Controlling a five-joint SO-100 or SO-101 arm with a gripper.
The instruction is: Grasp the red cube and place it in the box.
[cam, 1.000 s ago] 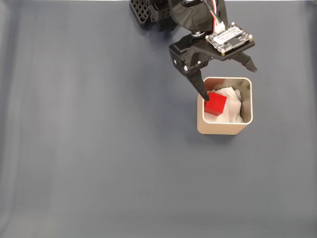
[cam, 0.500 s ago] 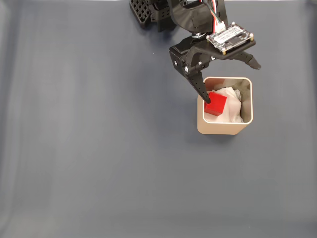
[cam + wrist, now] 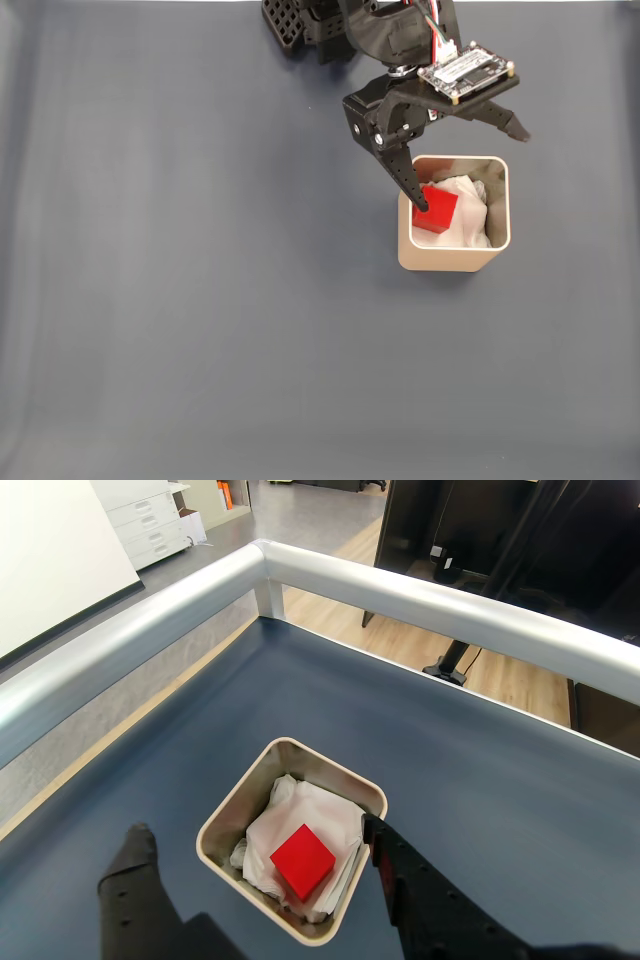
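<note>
The red cube (image 3: 437, 209) (image 3: 302, 861) lies on crumpled white paper inside the beige box (image 3: 452, 262) (image 3: 225, 822). My black gripper (image 3: 470, 170) (image 3: 255, 832) hangs above the box with its jaws spread wide and nothing between them. In the fixed view one fingertip (image 3: 421, 203) overlaps the cube's left edge and the other finger (image 3: 508, 124) sits past the box's far right corner. In the wrist view the two fingers (image 3: 135, 855) straddle the box on either side.
A dark blue mat (image 3: 200, 300) covers the table. The arm's black base (image 3: 300, 25) stands at the top edge of the fixed view. A raised metal rail (image 3: 400, 590) borders the table in the wrist view, with floor and furniture beyond it.
The gripper has stayed nearly in place above the box, its jaws a little wider. The cube stays put in the box.
</note>
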